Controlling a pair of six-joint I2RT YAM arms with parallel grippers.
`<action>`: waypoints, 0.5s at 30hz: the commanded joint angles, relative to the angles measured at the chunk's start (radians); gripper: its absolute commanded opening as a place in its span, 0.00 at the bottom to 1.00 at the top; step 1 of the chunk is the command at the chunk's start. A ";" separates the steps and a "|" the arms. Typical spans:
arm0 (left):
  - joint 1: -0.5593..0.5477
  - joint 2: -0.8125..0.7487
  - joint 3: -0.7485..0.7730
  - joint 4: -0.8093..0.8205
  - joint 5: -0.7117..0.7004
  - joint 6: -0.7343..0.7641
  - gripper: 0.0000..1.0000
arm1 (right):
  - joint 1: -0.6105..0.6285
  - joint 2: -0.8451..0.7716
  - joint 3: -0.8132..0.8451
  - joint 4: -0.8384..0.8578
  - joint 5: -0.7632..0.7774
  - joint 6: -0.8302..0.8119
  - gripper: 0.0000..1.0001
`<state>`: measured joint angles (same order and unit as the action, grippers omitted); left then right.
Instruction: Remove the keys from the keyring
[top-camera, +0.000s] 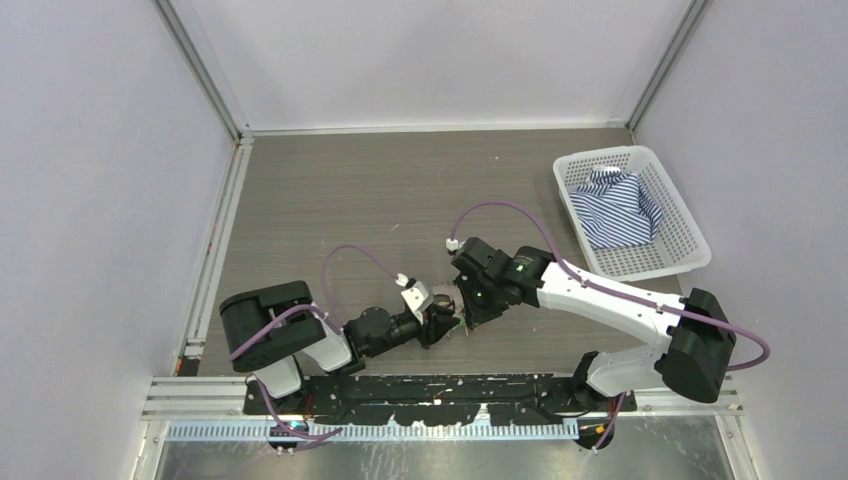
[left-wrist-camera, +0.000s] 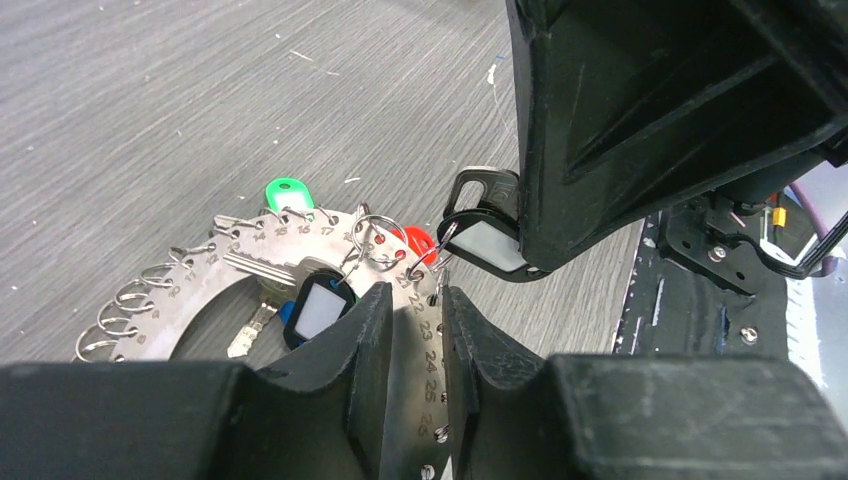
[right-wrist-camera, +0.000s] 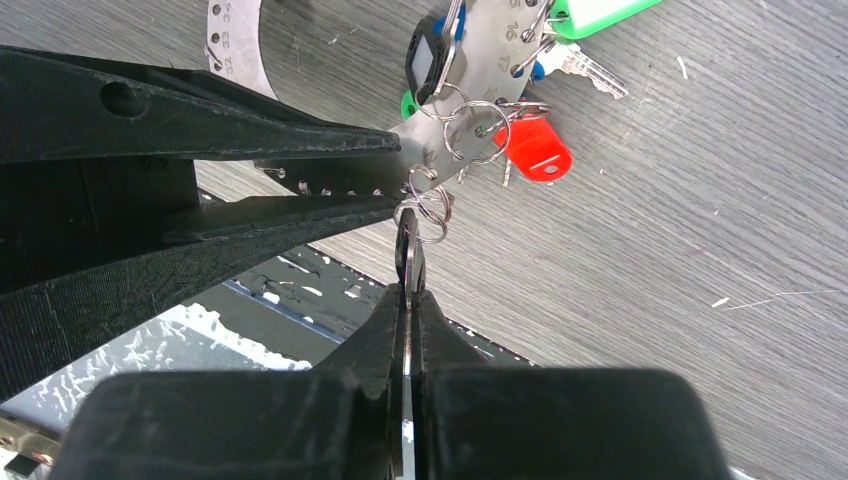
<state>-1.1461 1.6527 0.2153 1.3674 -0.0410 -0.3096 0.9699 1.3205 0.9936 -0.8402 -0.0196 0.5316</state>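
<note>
Keyring (left-wrist-camera: 195, 270): between left claw's part-open fingers
Right claw (right-wrist-camera: 408, 300): clamped on black key (left-wrist-camera: 485, 240), right by left claw's tips
Red key (left-wrist-camera: 412, 243): just ahead of left claw

the table (top-camera: 400, 190) is a grey-brown woodgrain top with a few tiny white specks (left-wrist-camera: 493, 73) on it. a white mesh basket (top-camera: 682, 228) sits at the far right, with a striped cloth (top-camera: 615, 205) bunched inside. near the front edge, about centre, is the keyring (left-wrist-camera: 215, 265) — a flat numbered metal ring with keys (left-wrist-camera: 285, 192) hanging off it. it's held up off the table.
</note>
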 joint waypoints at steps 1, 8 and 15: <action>-0.007 -0.006 0.009 0.063 -0.015 0.091 0.27 | 0.006 -0.047 0.045 0.016 0.013 -0.002 0.01; -0.007 -0.005 0.016 0.064 0.051 0.144 0.27 | 0.007 -0.055 0.042 0.028 0.015 -0.003 0.01; 0.007 -0.043 -0.009 0.064 0.097 0.267 0.26 | 0.008 -0.076 0.031 0.031 0.017 -0.008 0.01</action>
<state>-1.1473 1.6478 0.2169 1.3861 0.0193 -0.1497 0.9699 1.2980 0.9936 -0.8394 -0.0189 0.5312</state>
